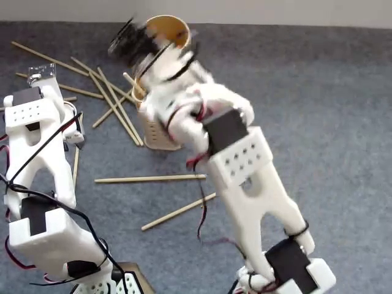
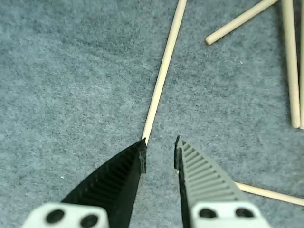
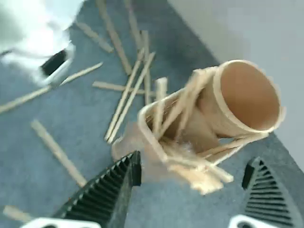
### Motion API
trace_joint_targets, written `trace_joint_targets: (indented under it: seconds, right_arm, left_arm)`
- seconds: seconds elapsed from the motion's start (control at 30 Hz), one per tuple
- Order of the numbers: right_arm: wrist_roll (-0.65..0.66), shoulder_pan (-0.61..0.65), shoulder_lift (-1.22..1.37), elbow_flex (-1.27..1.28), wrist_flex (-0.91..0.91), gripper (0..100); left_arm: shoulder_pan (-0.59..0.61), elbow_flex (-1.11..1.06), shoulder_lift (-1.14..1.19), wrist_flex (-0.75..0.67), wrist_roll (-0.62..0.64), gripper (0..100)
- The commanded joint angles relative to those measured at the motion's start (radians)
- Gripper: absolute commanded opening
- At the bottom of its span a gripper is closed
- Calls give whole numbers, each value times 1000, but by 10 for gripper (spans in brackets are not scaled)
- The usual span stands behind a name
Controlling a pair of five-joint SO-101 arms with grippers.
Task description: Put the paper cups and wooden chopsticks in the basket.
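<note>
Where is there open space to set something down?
Bare carpet lies on the right arm's outer side, from the basket to the far wall. It is crowded between the basket and the left arm, where chopsticks cross, with two more in front.

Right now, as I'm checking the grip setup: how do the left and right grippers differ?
The left gripper has its jaws narrowly apart; the right gripper has them wide. The left points at a loose chopstick on the carpet; the right at the basket with the tilted paper cup. Both are open and hold nothing.

L gripper (image 2: pixel 160 148), R gripper (image 3: pixel 194 167): fingers apart.
</note>
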State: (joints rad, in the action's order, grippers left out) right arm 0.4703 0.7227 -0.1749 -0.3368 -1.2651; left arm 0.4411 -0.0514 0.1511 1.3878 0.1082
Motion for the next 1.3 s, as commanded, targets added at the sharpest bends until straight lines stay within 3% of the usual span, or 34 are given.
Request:
trace_joint_targets:
  seconds: [0.0, 0.1, 0.23, 0.4, 0.6, 0.83, 0.97, 1.03, 1.17, 1.27]
  right_arm:
    - [259, 147, -53, 19, -456, 334]
    - [356, 136, -67, 157, -492, 334]
    - [505, 165, -81, 430, -438, 334]
    - [643, 196, -79, 839, -130, 334]
    - [678, 191, -70, 1132, 203, 334]
    - [678, 163, -68, 1234, 348, 292]
    - [671, 143, -68, 1256, 363, 0]
    - [671, 124, -70, 1254, 358, 47]
    - [598, 61, -97, 1201, 352, 9]
    - [520, 5, -147, 1026, 245, 5]
  left_arm:
    - [36, 16, -5, -12, 9, 133]
    - [102, 51, -13, -11, -2, 132]
    - [263, 117, -4, 6, -138, 131]
    - [453, 193, -4, 3, -210, 133]
    - [483, 203, -4, 3, -292, 133]
    - [483, 202, -4, 5, -292, 133]
    - [483, 202, -5, 9, -292, 133]
    - [483, 202, -5, 9, -292, 133]
    - [481, 202, -5, 9, -292, 133]
    - [478, 202, -5, 9, -292, 133]
